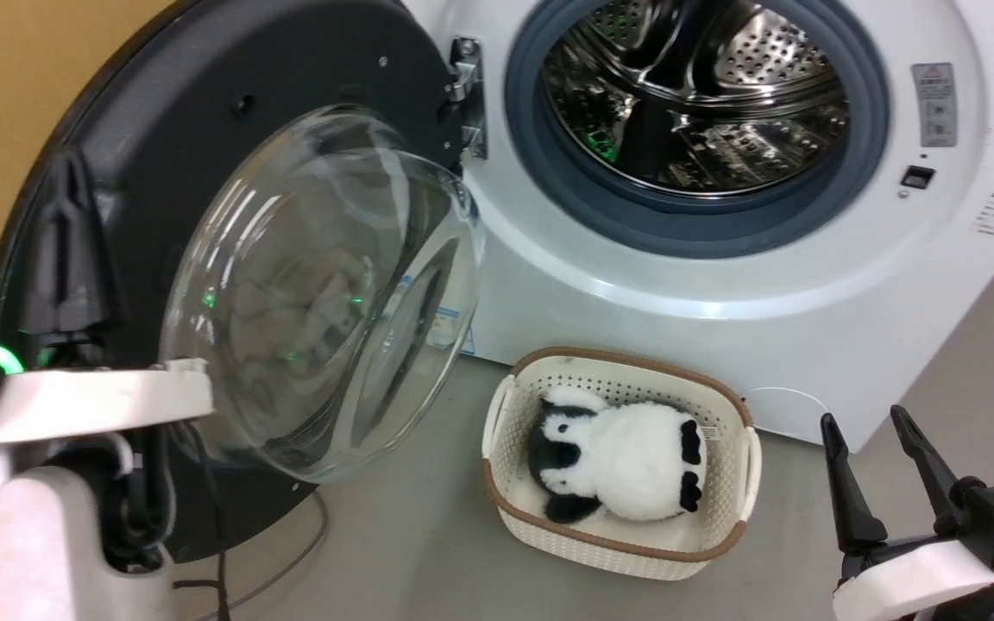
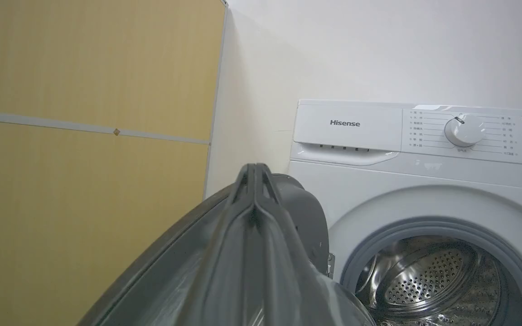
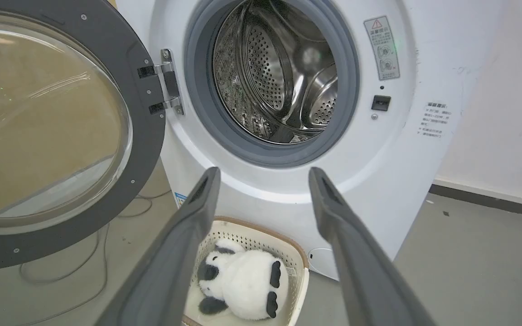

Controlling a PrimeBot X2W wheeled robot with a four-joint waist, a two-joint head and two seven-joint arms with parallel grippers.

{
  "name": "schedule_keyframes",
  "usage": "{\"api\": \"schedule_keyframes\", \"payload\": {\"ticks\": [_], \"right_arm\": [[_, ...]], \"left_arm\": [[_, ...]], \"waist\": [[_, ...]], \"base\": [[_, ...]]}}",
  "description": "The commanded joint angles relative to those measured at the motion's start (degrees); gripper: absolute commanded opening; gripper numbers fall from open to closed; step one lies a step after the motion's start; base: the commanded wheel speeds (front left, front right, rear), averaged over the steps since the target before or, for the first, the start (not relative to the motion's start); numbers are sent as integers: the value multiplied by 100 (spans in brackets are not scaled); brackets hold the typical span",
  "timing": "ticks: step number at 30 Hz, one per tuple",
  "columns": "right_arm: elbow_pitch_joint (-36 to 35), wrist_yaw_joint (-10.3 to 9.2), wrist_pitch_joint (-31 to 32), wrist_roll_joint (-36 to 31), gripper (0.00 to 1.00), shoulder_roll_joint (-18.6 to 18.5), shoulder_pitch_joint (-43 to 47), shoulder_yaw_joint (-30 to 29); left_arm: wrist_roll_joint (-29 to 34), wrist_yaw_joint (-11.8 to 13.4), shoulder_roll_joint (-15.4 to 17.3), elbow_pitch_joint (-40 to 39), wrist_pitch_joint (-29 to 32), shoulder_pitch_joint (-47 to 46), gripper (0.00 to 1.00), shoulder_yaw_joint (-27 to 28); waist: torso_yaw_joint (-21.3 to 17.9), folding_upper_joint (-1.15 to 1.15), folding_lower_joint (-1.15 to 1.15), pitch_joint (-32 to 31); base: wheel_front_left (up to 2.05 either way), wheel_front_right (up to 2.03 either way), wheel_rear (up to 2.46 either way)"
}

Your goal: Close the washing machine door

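Washing machine door (image 1: 204, 129) open, one basket (image 1: 626, 359), one plush panda (image 1: 626, 461), left tool (image 2: 254, 174) closed, right tool (image 3: 263, 174) wide.

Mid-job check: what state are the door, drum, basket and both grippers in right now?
washing machine door: open, swung wide to the left on its hinge.
drum: exposed, no laundry visible inside.
basket: holds a panda plush.
left gripper: shut, fingers together at the door's outer rim.
right gripper: open, empty, away from the door.
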Motion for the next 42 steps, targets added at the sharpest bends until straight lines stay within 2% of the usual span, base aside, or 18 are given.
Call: {"api": "schedule_keyframes", "payload": {"ticks": [1, 6, 8, 20, 27, 33, 42], "right_arm": [[22, 2, -60, 60, 100, 13, -71, -43], [34, 2, -108, 85, 100, 14, -78, -88], [44, 2, -144, 101, 100, 14, -83, -119], [91, 3, -276, 150, 100, 17, -106, -227], [117, 3, -360, 189, 100, 18, -113, -316], [133, 3, -443, 205, 100, 20, -149, -372], [160, 4, -551, 262, 100, 22, -199, -431]], "left_arm": [[-246, -41, 69, 6, -60, -161, 0, 177], [-737, -70, 130, 115, -100, -210, 0, 458], [-1159, -89, 144, 244, -90, -243, 0, 691], [-2657, -159, 151, 939, 72, -273, 0, 1569], [-4146, -123, 86, 1633, 756, -263, 0, 2149], [-5235, -219, 11, 2348, 1441, -253, 0, 2427], [-6209, -305, -126, 2881, 2249, -134, 0, 2558]], "waist": [[123, 0, 0, 21], [256, 0, 0, 43], [344, 0, 0, 63], [540, 0, 0, 136], [642, 0, 0, 191], [776, 0, 0, 269], [932, 0, 0, 362]], "base": [[0, 0, 0], [0, 0, 0], [0, 0, 0], [0, 0, 0], [0, 0, 0], [0, 0, 0], [0, 0, 0]]}}
